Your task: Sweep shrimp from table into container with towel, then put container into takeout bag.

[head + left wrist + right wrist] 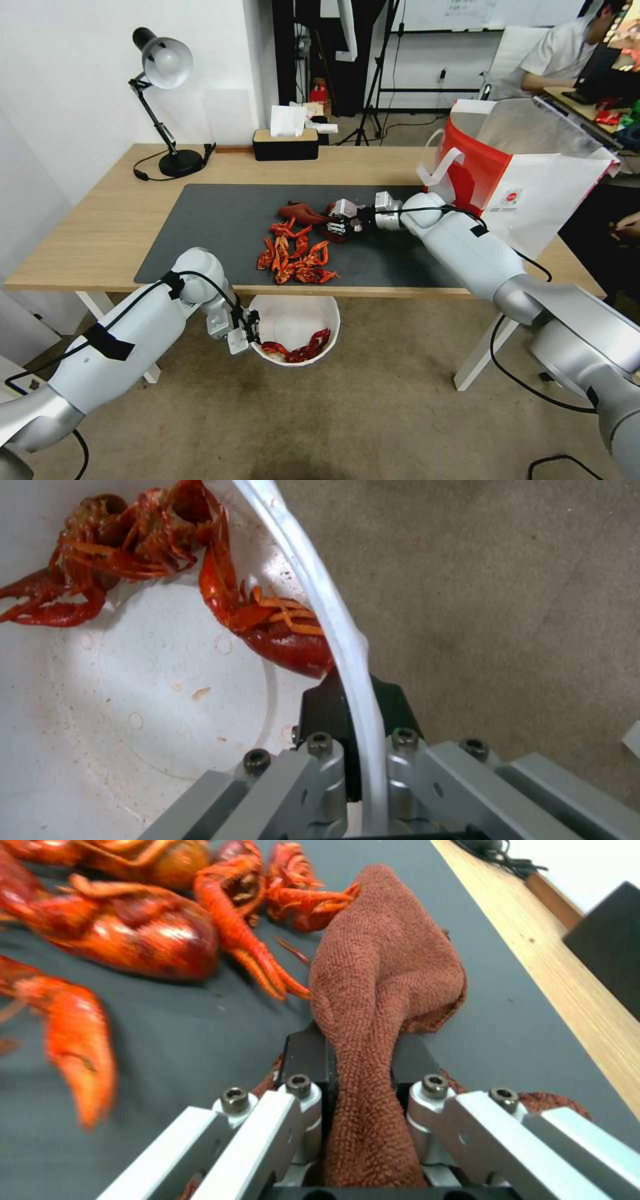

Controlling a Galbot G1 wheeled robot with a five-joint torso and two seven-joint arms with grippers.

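Wooden table (100,227), lamp (163,100), tissue box (285,143)

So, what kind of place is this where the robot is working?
Probably an office or lab used for robot tests, not a kitchen. A wooden table carries a desk lamp and a tissue box, tripod stands rise behind, and a person sits at a desk with a laptop.

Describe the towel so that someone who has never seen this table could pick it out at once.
On the dark grey mat covering the wooden table, look just beyond the pile of shrimp. The towel lies there, pinched in the right gripper. Unlike the glossy bright orange shrimp beside it, it is a soft, dull rust-brown cloth.
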